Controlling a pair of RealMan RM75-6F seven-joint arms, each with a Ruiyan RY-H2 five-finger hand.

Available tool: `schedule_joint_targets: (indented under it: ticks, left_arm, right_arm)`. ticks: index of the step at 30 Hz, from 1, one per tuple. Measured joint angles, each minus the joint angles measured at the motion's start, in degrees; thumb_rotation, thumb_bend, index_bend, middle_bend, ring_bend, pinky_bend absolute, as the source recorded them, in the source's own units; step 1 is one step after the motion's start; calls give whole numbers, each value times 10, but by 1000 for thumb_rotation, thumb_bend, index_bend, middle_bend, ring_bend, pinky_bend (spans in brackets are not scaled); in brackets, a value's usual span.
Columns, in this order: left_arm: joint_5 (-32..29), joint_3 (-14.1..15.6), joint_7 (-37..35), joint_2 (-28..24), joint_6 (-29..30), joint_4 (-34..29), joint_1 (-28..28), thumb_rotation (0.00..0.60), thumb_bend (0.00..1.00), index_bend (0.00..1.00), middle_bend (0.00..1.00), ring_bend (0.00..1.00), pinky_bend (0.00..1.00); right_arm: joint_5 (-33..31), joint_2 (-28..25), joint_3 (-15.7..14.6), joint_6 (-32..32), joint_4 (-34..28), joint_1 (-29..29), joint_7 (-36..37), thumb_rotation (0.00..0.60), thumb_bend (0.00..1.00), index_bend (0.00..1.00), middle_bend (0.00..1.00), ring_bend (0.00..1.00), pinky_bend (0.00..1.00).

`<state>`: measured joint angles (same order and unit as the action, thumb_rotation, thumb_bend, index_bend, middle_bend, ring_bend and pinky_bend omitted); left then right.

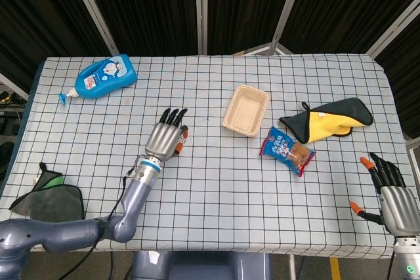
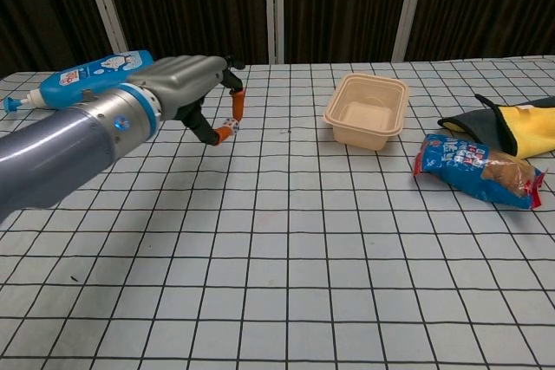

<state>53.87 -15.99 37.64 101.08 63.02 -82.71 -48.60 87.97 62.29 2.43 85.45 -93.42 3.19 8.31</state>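
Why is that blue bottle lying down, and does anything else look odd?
The blue bottle lies on its side, nothing spilled around it. The snack bag lies flat and skewed by the empty tub. The left hand pinches a small die above the cloth.

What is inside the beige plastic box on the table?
Nothing shows inside the beige rectangular plastic container: the head view looks down on its bare bottom. In the chest view, its near wall covers part of the floor, but the head view shows that part bare too.

print on bottle (image 1: 105,77) and snack bag (image 1: 287,150) unreadable
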Motion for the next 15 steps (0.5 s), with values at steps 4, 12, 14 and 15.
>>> schedule_joint_targets:
  ticks: [4,12,14,15]
  left_arm:
    - [53,38,-10,-70,52,-102,48,600,545,609,0,0,0]
    - [154,107,-54,-138,103,-176,113,600,485,347,0,0,0]
    - [161,111,-57,-144,107,-183,119,600,435,212,0,0,0]
    - [163,111,-58,-146,109,-186,121,600,416,153,0,0,0]
  right_arm:
    - [1,3,-2,-1,1,0,-8,600,97,128,0,0,0]
    - [13,5,-7,12,-5,-7,-18,600,97,130,0,0,0]
    - [16,4,-8,16,-7,-9,-18,600,97,130,0,0,0]
    - [18,3,-9,18,-8,-9,-19,600,98,130,0,0,0]
